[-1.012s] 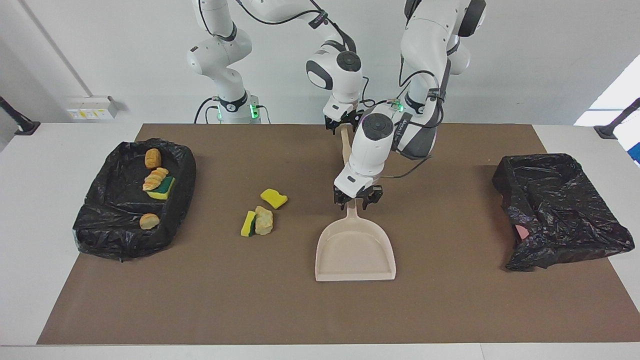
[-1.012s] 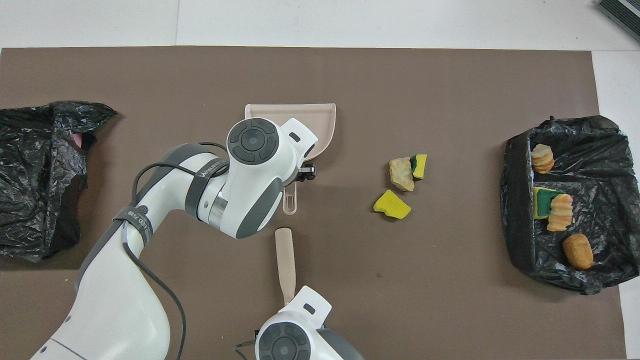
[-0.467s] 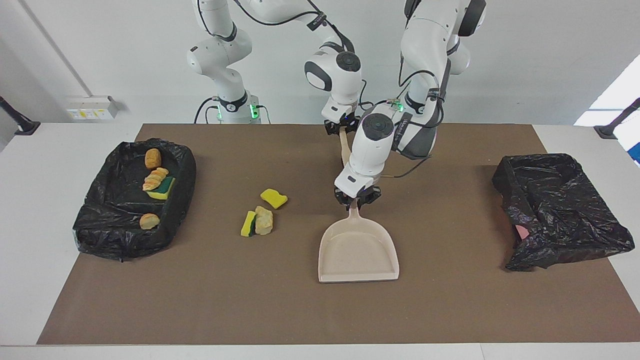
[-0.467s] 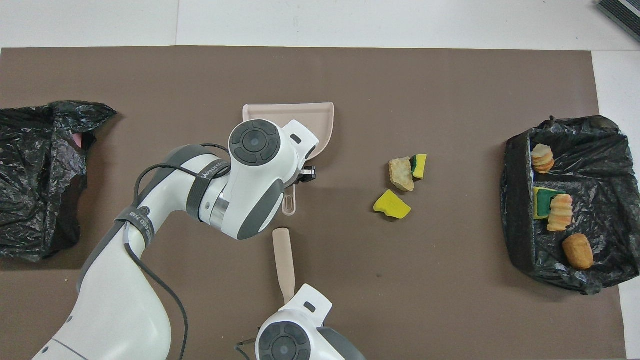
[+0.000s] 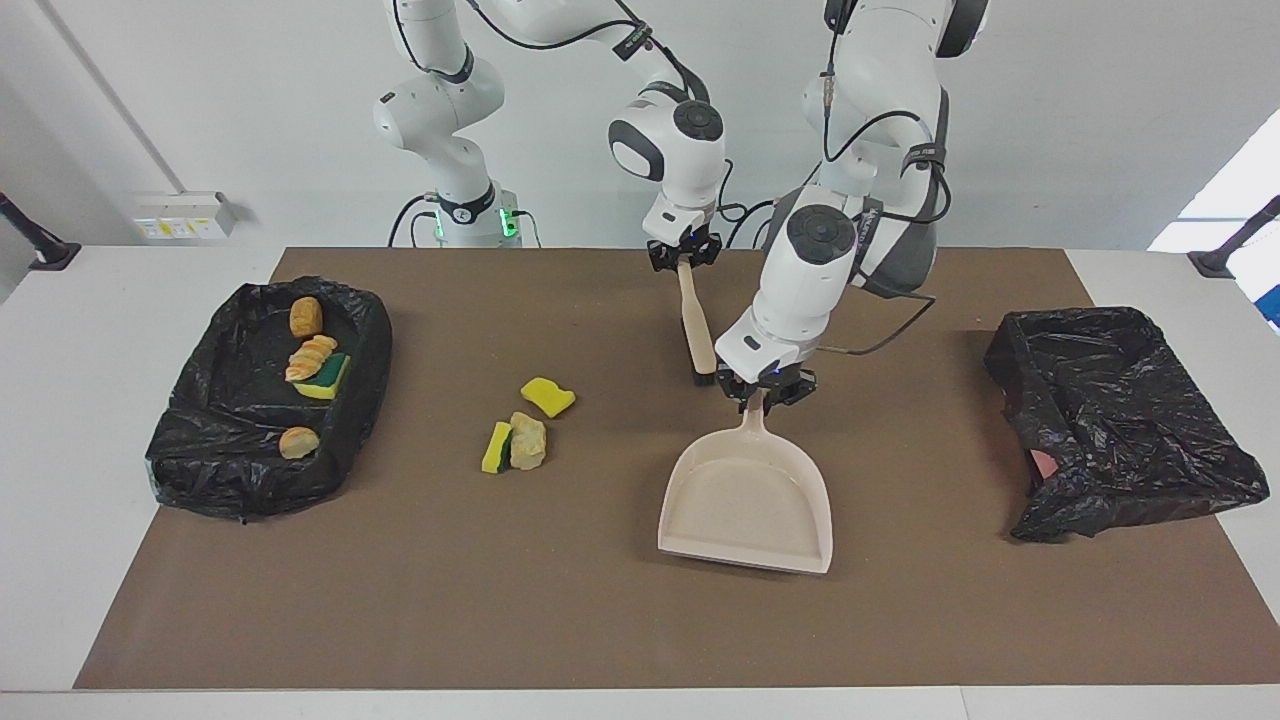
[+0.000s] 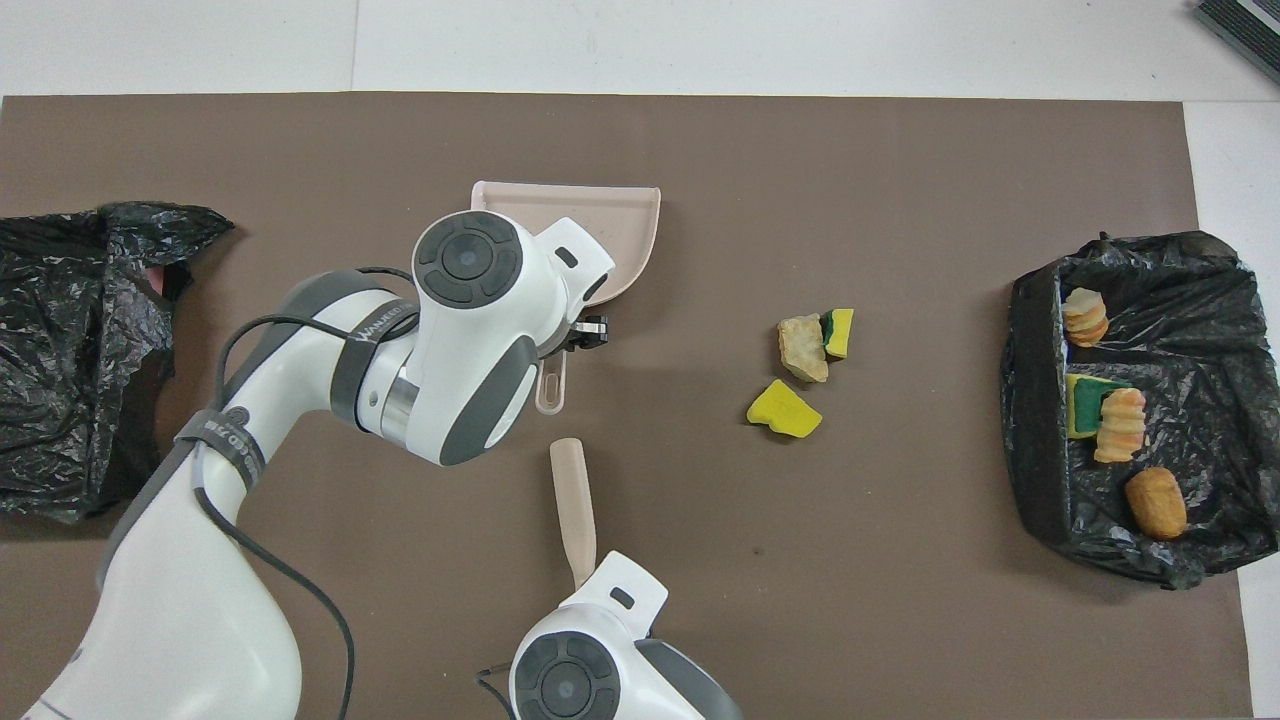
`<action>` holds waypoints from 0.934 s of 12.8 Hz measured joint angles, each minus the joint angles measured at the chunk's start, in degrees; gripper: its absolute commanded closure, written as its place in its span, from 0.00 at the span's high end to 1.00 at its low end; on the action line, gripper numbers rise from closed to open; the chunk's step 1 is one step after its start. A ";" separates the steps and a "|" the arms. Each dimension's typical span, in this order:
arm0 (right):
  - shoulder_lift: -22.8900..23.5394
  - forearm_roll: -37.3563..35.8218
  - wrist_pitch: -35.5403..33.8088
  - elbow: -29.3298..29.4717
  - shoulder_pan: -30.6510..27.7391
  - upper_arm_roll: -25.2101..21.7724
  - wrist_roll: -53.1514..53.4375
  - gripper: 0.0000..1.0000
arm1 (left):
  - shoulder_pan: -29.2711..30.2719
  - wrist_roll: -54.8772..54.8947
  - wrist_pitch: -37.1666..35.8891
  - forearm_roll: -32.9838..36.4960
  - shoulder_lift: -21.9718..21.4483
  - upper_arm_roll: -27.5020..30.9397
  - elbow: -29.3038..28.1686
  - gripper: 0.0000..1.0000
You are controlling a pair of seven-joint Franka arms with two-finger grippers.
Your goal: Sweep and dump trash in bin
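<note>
At the middle of the brown mat (image 5: 560, 620), the left gripper (image 5: 766, 392) is clamped on the handle of the beige dustpan (image 5: 748, 497), whose mouth faces away from the robots and whose pan looks tipped a little off the mat, probably so it can be carried toward the litter. Beside it, at about ten o'clock from the pan's handle in the facing view, the right gripper (image 5: 683, 255) is closed on the top of the brush (image 5: 697, 330), which hangs with its dark bristles down and close to the mat, ready to push. Outward, toward the right arm's end, three loose pieces of the trash (image 5: 525, 425) lie together on the mat: two yellow sponges and a bread chunk. They sit at roughly nine o'clock from the pan in the facing view. Farther the same way, the black-lined bin (image 5: 200, 450) already holds four pieces, so my guess is that sweeping is just over halfway. A crumpled black bag (image 5: 1120, 420) lies at the left arm's end. The facing view shows both grips and the bristles. The overhead view hides the left grip under the arm, yet shows the clear gap between pan and trash.
</note>
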 measured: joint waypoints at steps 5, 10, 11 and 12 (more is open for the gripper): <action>0.60 0.82 2.96 -0.28 -1.17 0.00 0.00 0.19 | 6.01 18.23 -7.94 0.18 -3.79 0.51 0.41 0.00; 0.92 2.06 4.69 -0.29 -1.17 0.00 0.02 0.44 | 9.53 32.38 -12.35 0.84 -4.62 0.62 0.27 0.00; 0.98 3.03 5.34 -0.29 -1.16 0.00 0.01 0.51 | 10.67 35.30 -12.60 0.87 -4.62 0.63 0.23 0.00; 1.01 3.34 5.50 -0.30 -1.16 0.00 0.01 0.61 | 12.00 38.37 -12.77 0.93 -4.63 0.64 0.20 0.00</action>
